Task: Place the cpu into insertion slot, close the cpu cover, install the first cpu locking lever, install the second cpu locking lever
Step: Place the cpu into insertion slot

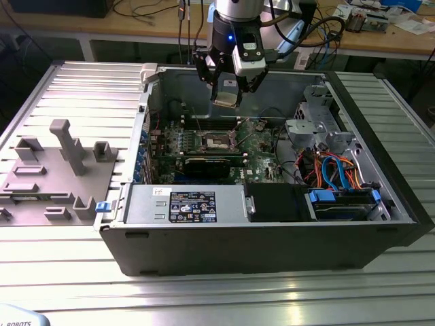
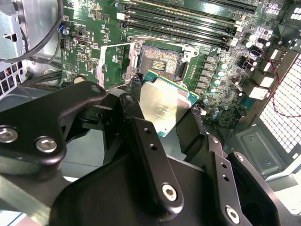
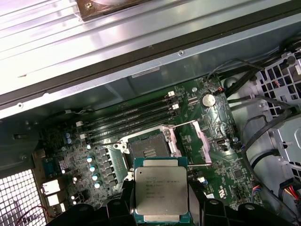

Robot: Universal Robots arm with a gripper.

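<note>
My gripper (image 1: 226, 95) hangs over the open computer case, shut on the cpu (image 1: 225, 98), a small square chip with a silvery-tan face. In both wrist views the cpu (image 3: 161, 194) (image 2: 164, 106) sits pinched between the black fingers (image 2: 134, 115), held in the air above the board. The insertion slot (image 3: 148, 149) (image 2: 159, 60) (image 1: 219, 141) lies bare on the green motherboard, its dark centre showing just beyond the chip. The cpu cover (image 3: 200, 139) (image 2: 112, 66) is swung up and open beside the slot, with a thin wire lever (image 3: 181, 125) raised next to it.
A grey labelled power-supply box (image 1: 190, 206) fills the case front. A metal drive cage (image 1: 319, 115) and blue and orange cables (image 1: 333, 170) crowd the exterior view's right. Long black memory slots (image 3: 131, 120) run beside the socket. A grey fixture block (image 1: 54, 170) stands outside the case.
</note>
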